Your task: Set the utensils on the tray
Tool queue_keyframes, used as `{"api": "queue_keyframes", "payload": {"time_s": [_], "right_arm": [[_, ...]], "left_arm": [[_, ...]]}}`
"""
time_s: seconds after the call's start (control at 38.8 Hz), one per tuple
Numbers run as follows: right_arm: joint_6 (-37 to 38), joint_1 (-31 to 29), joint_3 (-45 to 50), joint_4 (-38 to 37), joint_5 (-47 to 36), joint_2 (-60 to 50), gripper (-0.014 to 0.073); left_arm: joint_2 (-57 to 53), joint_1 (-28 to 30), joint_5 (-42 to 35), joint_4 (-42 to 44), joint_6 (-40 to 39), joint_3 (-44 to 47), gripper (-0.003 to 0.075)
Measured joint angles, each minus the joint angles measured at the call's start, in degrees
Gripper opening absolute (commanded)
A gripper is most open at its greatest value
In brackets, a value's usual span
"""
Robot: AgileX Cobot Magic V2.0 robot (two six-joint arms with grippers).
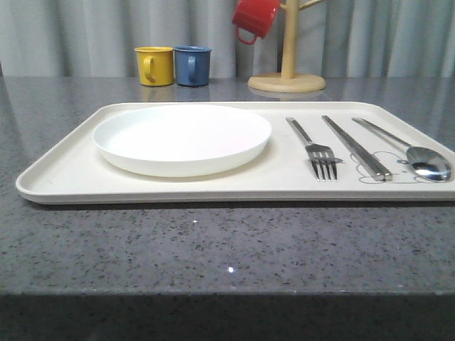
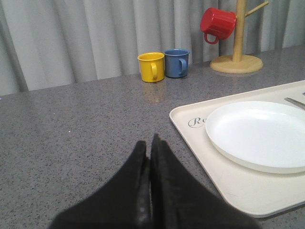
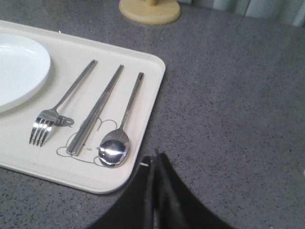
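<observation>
The cream tray (image 1: 64, 170) lies across the table and carries all the utensils. A round white plate (image 1: 182, 138) sits on its left half. To the right lie a fork (image 1: 316, 150), a pair of chopsticks (image 1: 355, 145) and a spoon (image 1: 419, 158), side by side. My left gripper (image 2: 147, 144) is shut and empty over bare table beside the tray's (image 2: 186, 129) left end, clear of the plate (image 2: 259, 133). My right gripper (image 3: 154, 156) is shut and empty, just off the tray's (image 3: 150, 81) right edge near the spoon (image 3: 115, 147), past the chopsticks (image 3: 95, 112) and fork (image 3: 52, 117).
A yellow mug (image 1: 155, 65) and a blue mug (image 1: 193, 65) stand at the back of the grey stone table (image 1: 213, 249). A wooden mug tree (image 1: 288, 71) with a red mug (image 1: 254, 17) stands back right. A curtain hangs behind.
</observation>
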Motion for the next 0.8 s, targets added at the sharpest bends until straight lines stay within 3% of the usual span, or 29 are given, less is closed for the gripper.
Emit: {"api": "queue_keyframes", "payload": {"time_s": [0.21, 0.8], "right_arm": [[0.0, 0.0, 6.4, -0.2, -5.5, -10.3, -0.0069], [-0.1, 0.0, 6.5, -0.4, -6.2, -11.1, -0.0069]], "left_arm": [[0.0, 0.0, 0.0, 0.0, 0.0, 0.0, -0.0018], [0.0, 0.0, 0.0, 0.0, 0.0, 0.0, -0.0018]]}}
